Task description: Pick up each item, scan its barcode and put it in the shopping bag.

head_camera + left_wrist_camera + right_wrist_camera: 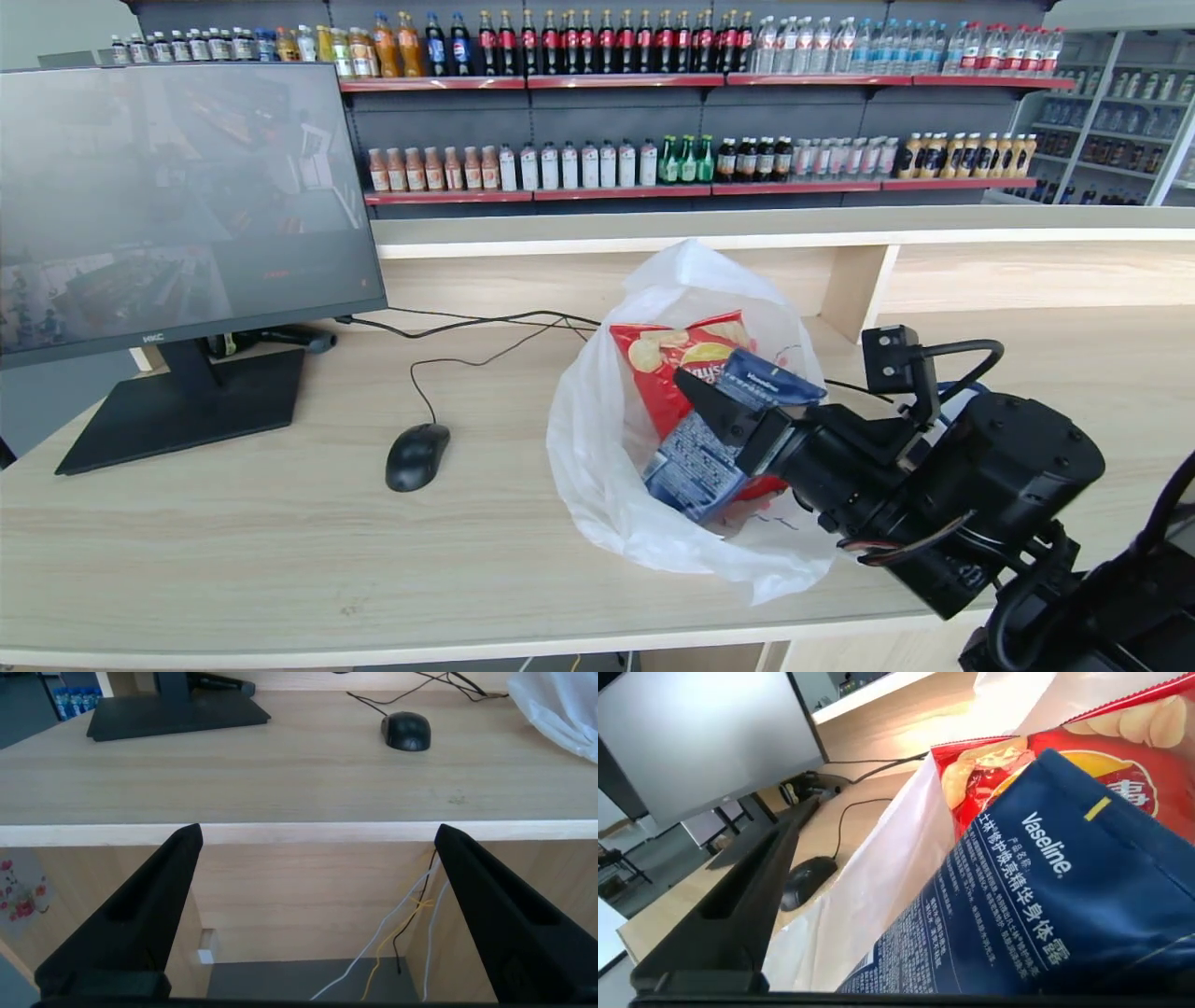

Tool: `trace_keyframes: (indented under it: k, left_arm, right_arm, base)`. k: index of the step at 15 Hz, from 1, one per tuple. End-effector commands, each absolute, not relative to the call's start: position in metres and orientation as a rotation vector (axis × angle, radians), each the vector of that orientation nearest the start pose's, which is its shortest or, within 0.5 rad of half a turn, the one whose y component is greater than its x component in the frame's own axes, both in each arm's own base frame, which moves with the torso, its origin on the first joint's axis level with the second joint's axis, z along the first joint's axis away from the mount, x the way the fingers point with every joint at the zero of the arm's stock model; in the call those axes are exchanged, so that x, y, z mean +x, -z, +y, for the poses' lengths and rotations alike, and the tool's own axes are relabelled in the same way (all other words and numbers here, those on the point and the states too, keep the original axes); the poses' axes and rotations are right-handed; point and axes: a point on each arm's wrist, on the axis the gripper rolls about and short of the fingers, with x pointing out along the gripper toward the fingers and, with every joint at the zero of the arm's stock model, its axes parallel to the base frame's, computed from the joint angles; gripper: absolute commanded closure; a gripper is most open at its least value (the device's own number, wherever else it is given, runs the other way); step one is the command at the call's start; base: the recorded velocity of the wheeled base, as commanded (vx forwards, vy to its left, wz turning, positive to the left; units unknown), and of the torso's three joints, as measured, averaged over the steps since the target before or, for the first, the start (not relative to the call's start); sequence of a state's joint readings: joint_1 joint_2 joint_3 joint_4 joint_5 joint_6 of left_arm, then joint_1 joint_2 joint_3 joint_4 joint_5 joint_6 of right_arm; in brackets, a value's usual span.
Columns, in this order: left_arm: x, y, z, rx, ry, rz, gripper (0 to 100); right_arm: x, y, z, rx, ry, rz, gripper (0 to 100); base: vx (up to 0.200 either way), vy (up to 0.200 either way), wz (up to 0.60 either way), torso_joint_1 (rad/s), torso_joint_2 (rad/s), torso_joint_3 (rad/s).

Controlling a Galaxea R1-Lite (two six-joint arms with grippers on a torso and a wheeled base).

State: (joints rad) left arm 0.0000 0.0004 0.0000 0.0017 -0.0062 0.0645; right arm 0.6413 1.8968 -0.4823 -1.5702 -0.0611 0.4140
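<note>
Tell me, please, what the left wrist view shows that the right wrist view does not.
Only the left wrist view: the left gripper, jaws open, and wires hanging under the counter. Only the right wrist view: the blue packet, the red crisp bag behind it, and the monitor screen. Both: the mouse, the monitor stand, the white shopping bag and the counter.

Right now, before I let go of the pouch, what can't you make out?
- Bottom of the shopping bag: head view, covered by the blue pouch and the chip bag.
- Right gripper: far finger behind the pouch, head and right wrist views.
- Dark device by the monitor: head view, partly hidden by the screen's lower edge.
</note>
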Motion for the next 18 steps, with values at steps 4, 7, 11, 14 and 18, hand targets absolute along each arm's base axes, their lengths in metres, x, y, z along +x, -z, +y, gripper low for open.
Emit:
trace_keyframes:
  k: [4, 7, 11, 14, 18]
  left_arm:
    - [-0.023, -0.075, 0.0, 0.063, 0.006, 0.001, 0]
    - [-0.023, -0.075, 0.0, 0.063, 0.006, 0.001, 0]
    - [-0.023, -0.075, 0.0, 0.063, 0.006, 0.001, 0]
    - [-0.023, -0.075, 0.0, 0.064, 0.006, 0.001, 0]
    - [-0.023, -0.075, 0.0, 0.063, 0.006, 0.001, 0]
  right_arm:
    - [0.256, -0.134, 0.173, 0.412, -0.56, -0.042, 0]
    - [0.28, -0.14, 0.171, 0.401, -0.522, -0.108, 0]
    - [0.285, -0.142, 0.174, 0.361, -0.521, -0.134, 0]
    - [0.289, -0.142, 0.168, 0.341, -0.494, -0.146, 0]
    - [0.296, -0.158, 0.154, 0.355, -0.396, -0.214, 0]
  base:
    - [0.0, 0.0, 0.0, 0.0, 0.0, 0.0]
    - [0.0, 0.0, 0.0, 0.0, 0.0, 0.0]
    - [0.0, 0.0, 0.0, 0.0, 0.0, 0.0]
    - [0.0, 0.0, 0.0, 0.0, 0.0, 0.0]
    - [0.0, 0.0, 0.0, 0.0, 0.0, 0.0]
